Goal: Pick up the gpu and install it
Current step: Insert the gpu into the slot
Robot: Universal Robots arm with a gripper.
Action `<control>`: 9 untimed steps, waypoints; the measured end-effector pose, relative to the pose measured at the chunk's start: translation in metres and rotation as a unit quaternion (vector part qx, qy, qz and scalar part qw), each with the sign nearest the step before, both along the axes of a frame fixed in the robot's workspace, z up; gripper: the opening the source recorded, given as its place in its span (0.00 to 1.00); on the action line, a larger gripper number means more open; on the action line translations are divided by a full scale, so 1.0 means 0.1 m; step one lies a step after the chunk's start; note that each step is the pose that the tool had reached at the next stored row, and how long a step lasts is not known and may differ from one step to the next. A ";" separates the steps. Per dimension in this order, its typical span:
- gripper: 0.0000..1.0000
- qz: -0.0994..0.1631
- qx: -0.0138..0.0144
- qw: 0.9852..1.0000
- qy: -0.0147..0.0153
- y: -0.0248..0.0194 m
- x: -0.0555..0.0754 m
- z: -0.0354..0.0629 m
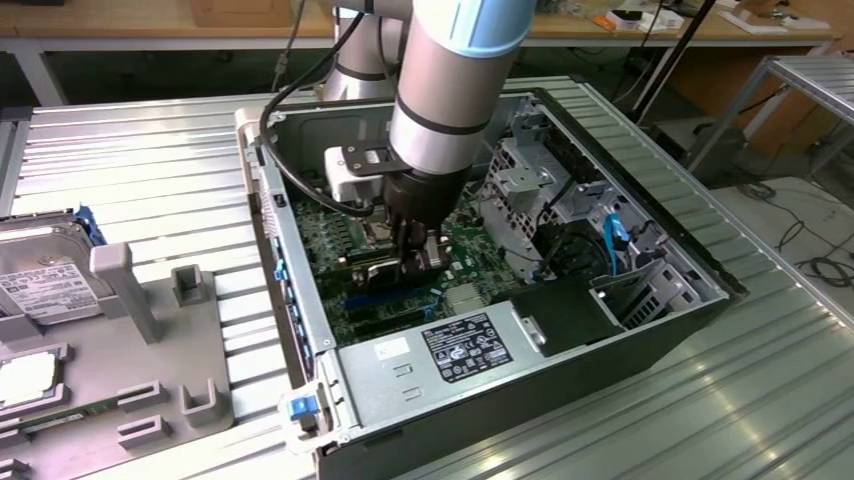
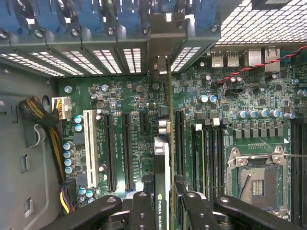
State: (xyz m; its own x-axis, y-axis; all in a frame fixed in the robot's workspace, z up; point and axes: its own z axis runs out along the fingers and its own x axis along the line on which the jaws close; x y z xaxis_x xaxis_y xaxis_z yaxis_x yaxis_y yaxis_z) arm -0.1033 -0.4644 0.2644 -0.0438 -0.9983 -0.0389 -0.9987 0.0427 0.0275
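Note:
The gpu (image 2: 163,148) stands on edge over the motherboard (image 2: 120,96), a thin green card with a black cooler bearing a printed label. Its silver bracket end (image 2: 161,62) reaches the rear slot openings of the open computer case (image 1: 641,330). My gripper (image 2: 165,203) is shut on the card, with one black finger (image 2: 142,211) on each face. In the exterior view the gripper (image 1: 416,258) reaches straight down into the case, and the gpu (image 1: 380,268) shows as a dark bar at its tips. Whether the card sits in a slot I cannot tell.
Empty black expansion slots (image 2: 110,148) and a white slot (image 2: 89,143) lie beside the card; memory slots (image 2: 211,153) and the CPU socket (image 2: 256,177) lie on its other side. The power supply (image 1: 447,350) and drive cage (image 1: 534,180) crowd the case. A hard drive (image 1: 40,280) rests at the exterior view's left.

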 end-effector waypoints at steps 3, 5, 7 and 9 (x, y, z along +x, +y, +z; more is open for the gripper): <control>0.27 0.000 0.000 1.000 0.000 0.000 0.00 -0.002; 0.27 0.000 0.000 1.000 0.000 0.000 0.00 -0.002; 0.27 0.000 -0.005 1.000 0.000 0.001 0.00 -0.005; 0.27 0.000 -0.011 1.000 0.000 0.000 0.00 -0.003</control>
State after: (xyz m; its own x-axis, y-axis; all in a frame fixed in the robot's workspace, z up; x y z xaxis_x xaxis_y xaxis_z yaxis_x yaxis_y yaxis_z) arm -0.1032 -0.4643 0.2641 -0.0437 -0.9989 -0.0161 -0.9987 0.0433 0.0263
